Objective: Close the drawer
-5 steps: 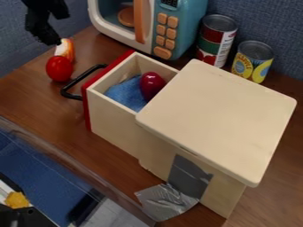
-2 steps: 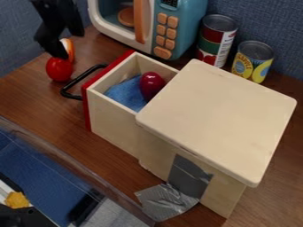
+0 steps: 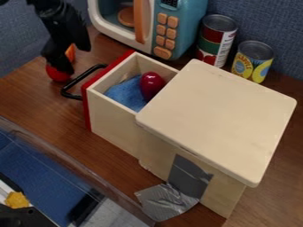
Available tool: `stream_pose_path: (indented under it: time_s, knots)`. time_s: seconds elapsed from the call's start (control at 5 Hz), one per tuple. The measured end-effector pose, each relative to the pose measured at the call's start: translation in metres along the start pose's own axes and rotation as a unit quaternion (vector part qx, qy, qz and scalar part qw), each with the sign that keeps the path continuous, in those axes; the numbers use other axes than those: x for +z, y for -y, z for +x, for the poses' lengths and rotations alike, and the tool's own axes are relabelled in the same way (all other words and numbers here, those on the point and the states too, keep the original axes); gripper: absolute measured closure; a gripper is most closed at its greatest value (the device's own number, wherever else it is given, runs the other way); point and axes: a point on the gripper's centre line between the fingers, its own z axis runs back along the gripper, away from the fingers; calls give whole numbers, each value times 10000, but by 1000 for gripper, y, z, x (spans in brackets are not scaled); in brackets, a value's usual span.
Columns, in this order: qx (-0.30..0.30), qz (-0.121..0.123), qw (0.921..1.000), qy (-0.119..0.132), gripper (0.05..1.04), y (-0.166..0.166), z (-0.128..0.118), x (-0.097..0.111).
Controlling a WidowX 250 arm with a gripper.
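The pincer (image 3: 63, 63) hangs in front of the red ball (image 3: 56, 75), spread or pressed together I cannot tell; lower right of it in view stands the open drawer (image 3: 112, 122), its handle (image 3: 71, 84) nearest the pincer.

Drawer (image 3: 115, 122): pale, wood-like, box-shaped, with straight walls and open top. Front panel (image 3: 88, 108): red, upright, facing left and slightly far. Handle (image 3: 75, 80): black, bracket-shaped, projecting from outer face of front panel. State: open, pulled well out of pale cabinet (image 3: 219, 115); rear portion hidden beneath cabinet top. Pose: upright, long axis running from far left toward near right. Position: left of cabinet top, slightly left of scene centre, over brown tabletop (image 3: 35, 99).
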Motion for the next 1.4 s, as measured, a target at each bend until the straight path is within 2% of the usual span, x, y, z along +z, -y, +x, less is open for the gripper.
stream_pose_path:
  time_s: [0.4, 0.6, 0.8, 1.2, 1.4]
  knots:
    - [27, 45, 9998, -174, 82, 3, 0, -6]
    - [-21, -4, 9999, -161, 82, 6, 6, -9]
    - [41, -96, 9999, -48, 82, 12, 11, -11]
    - [1, -385, 9987, 326, 82, 25, 37, -15]
    - [-47, -374, 9981, 480, 82, 30, 51, -11]
